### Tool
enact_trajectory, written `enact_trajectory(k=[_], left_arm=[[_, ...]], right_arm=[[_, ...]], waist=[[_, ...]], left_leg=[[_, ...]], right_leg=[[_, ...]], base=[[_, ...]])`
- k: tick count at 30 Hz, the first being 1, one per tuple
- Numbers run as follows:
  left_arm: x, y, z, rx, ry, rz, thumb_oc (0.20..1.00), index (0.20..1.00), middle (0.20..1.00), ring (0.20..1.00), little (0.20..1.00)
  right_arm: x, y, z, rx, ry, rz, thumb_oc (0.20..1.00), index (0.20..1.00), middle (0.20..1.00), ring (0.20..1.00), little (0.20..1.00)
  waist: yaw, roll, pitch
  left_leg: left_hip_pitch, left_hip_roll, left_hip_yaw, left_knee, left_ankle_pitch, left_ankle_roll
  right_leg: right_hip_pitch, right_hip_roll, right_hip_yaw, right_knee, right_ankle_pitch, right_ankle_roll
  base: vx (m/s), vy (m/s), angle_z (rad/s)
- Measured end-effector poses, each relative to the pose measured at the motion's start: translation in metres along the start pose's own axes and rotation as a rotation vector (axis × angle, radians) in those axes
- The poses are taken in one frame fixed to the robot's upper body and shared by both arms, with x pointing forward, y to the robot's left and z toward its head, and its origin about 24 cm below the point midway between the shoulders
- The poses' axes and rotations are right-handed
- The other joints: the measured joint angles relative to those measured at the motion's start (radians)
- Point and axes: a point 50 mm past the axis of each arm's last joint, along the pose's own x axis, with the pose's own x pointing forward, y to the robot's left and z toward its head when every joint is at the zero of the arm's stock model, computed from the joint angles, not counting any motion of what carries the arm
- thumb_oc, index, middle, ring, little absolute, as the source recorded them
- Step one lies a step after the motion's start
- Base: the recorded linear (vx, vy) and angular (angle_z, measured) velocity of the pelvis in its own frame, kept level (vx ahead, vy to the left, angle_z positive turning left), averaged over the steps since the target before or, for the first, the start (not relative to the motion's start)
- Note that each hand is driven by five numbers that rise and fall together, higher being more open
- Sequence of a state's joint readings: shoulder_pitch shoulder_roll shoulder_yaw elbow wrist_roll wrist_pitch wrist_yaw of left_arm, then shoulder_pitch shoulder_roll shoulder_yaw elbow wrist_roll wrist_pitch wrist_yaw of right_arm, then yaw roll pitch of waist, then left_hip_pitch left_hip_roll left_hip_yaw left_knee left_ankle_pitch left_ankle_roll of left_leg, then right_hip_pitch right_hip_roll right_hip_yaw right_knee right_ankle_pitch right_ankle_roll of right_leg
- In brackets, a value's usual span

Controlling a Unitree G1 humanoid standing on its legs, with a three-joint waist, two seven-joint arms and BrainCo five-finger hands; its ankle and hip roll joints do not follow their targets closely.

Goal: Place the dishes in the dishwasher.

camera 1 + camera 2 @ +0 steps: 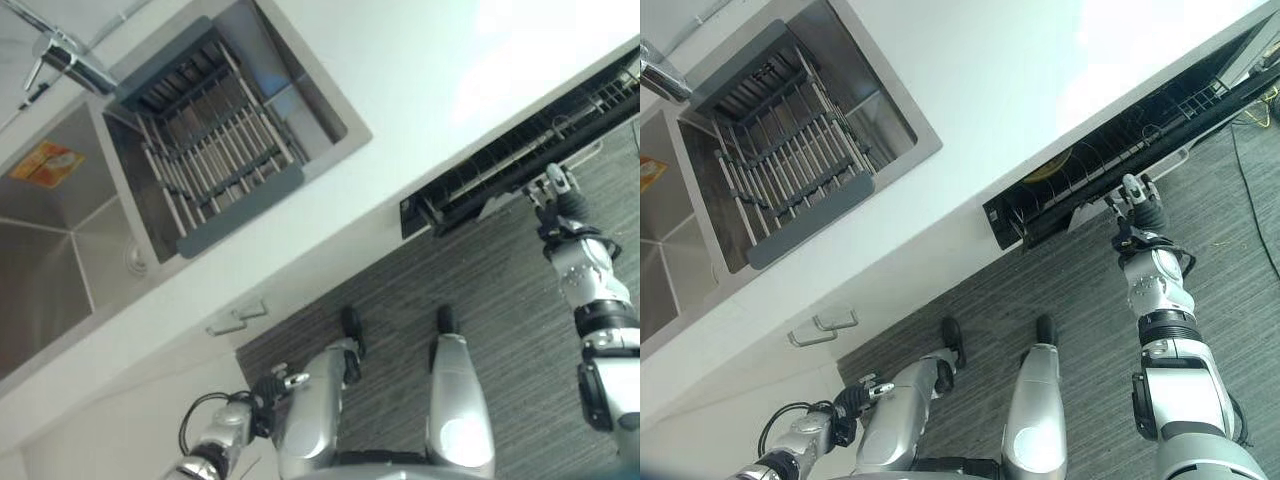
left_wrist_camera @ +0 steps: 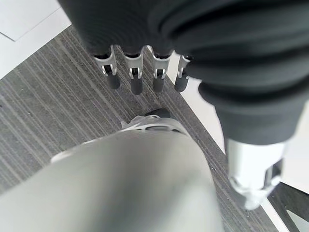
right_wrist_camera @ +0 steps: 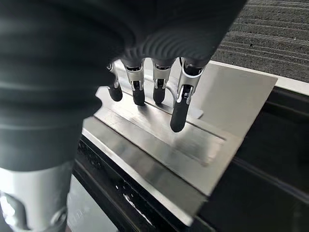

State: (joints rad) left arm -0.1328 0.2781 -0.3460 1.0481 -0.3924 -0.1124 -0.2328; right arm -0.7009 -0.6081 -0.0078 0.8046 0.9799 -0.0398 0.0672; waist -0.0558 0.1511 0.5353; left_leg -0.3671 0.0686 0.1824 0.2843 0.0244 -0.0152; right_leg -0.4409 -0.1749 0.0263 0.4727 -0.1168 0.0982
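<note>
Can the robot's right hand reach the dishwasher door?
Probably yes. The right hand is up at the edge of the dishwasher door, its straight fingers over the metal panel, and nothing sits between them. The left hand hangs low by the cabinet.

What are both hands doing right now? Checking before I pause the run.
Left hand: open, fingers straight, holding nothing, hanging low over the floor.
Right hand: open, straight fingers at the dishwasher door, gripping nothing.
</note>
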Motion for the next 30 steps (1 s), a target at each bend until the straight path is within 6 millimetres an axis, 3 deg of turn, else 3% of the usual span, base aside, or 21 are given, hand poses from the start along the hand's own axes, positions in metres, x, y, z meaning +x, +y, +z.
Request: enact_trajectory(k=[7, 16, 30], left_arm=[[0.001, 0.001, 0.004, -0.003, -0.003, 0.032, 1.0, 1.0, 1.0, 1.0, 1.0], [-0.004, 0.019, -0.005, -0.17, 0.045, 0.129, 1.0, 1.0, 1.0, 1.0, 1.0], [-0.005, 0.022, -0.007, -0.185, 0.06, 0.153, 1.0, 1.0, 1.0, 1.0, 1.0]], right_arm=[[0.005, 0.013, 0.009, -0.022, -0.025, 0.013, 1.0, 1.0, 1.0, 1.0, 1.0], [0.009, 0.017, 0.02, -0.062, -0.037, 0.004, 1.0, 1.0, 1.0, 1.0, 1.0], [0.019, 0.041, 0.04, -0.158, -0.05, 0.022, 1.0, 1.0, 1.0, 1.0, 1.0]], waist=[[0.024, 0.0, 0.0], [0.043, -0.001, 0.001], [0.077, -0.014, 0.007]], left_leg=[[-0.083, 0.016, -0.06, 0.049, -0.003, -0.003], [-0.138, 0.017, -0.101, 0.088, -0.004, -0.007], [-0.197, 0.016, -0.168, 0.103, -0.005, -0.013]], right_leg=[[-0.073, 0.028, -0.018, 0.062, -0.01, -0.018], [-0.108, 0.029, -0.05, 0.107, -0.022, -0.03], [-0.131, 0.041, -0.094, 0.094, -0.027, -0.039]], base=[[-0.06, -0.042, 0.04], [-0.01, -0.034, 0.09], [0.03, -0.014, 0.05]])
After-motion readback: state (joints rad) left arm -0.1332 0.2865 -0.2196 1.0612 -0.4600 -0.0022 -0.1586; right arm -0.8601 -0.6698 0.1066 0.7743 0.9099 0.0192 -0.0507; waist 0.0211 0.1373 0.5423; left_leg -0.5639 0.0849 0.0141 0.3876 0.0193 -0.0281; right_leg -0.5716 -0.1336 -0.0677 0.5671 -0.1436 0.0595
